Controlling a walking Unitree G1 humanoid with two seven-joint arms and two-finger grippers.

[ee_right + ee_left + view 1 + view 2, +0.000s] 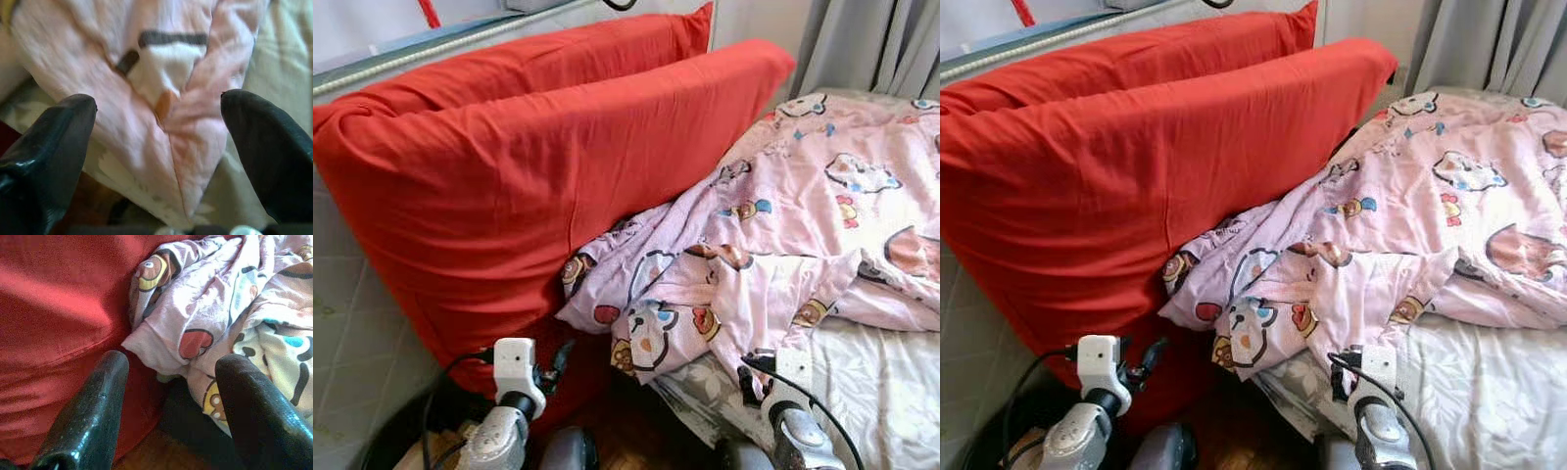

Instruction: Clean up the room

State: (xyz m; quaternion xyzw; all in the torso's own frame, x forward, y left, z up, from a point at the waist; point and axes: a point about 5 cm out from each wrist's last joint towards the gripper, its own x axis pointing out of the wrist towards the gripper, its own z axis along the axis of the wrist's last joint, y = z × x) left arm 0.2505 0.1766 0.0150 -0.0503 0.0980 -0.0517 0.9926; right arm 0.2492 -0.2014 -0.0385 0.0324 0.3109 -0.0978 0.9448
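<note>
Here we look down on a bed (891, 382) with a pale, leaf-patterned sheet, and over it lies a crumpled pink duvet (783, 245) printed with cartoon animals. Its near corner hangs off the bed's edge toward the dark wooden floor (636, 431). To our left two big red pillows (509, 186) stand on edge, one behind the other, leaning against a pale padded wall (342, 323); the duvet's bunched edge presses against the front pillow's lower side. Grey curtains (871, 44) hang at the far right, beyond the bed.

Our left gripper (168, 416) is held low beside the foot of the front pillow, pointing at the gap where pillow and duvet meet. In the left wrist view its jaws stand apart with nothing between them: one finger lies before the red cloth, the other before the duvet's folded edge, and we see a strip of floor below.

Our right gripper (159, 147) is held at the bed's edge, aimed at a corner of the duvet that lies on the sheet. In the right wrist view its jaws are spread wide, and a pointed fold of pink cloth lies between the fingers (46, 142); we cannot tell whether they touch it. The patterned sheet shows on either side of that fold.
</note>
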